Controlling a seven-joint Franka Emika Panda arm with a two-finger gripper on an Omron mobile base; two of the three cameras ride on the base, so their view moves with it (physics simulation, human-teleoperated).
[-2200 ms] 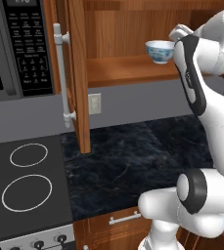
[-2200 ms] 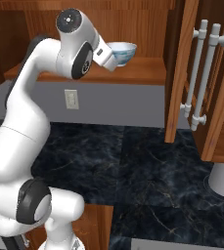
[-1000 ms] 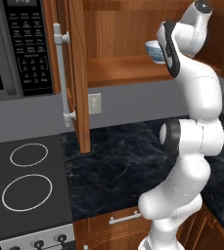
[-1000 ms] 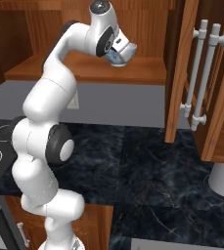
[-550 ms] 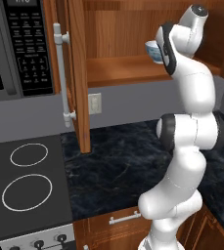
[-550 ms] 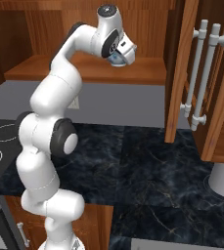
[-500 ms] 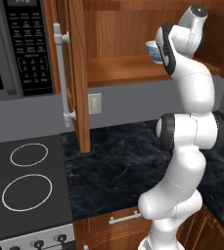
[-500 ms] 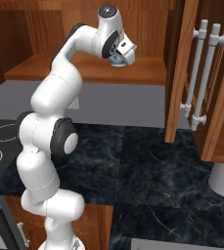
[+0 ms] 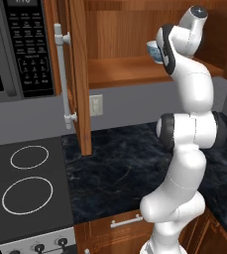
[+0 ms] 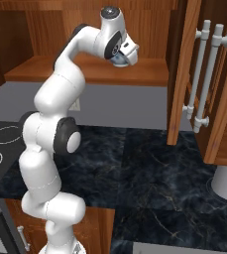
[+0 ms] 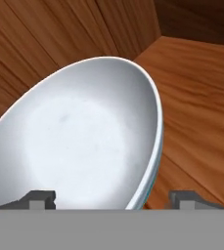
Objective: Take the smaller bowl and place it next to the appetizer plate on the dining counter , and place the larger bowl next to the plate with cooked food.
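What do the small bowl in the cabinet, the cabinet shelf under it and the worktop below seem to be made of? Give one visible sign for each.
Smaller bowl: probably glazed ceramic; smooth white inside with a soft sheen.
Cabinet shelf: wood or wood veneer; reddish-brown grain lines.
Worktop: looks like polished dark stone; pale veins on black.

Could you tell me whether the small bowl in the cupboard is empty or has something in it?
Empty: in the hand view the small bowl shows a bare, pale inside with nothing in it, standing on the wooden cupboard shelf.
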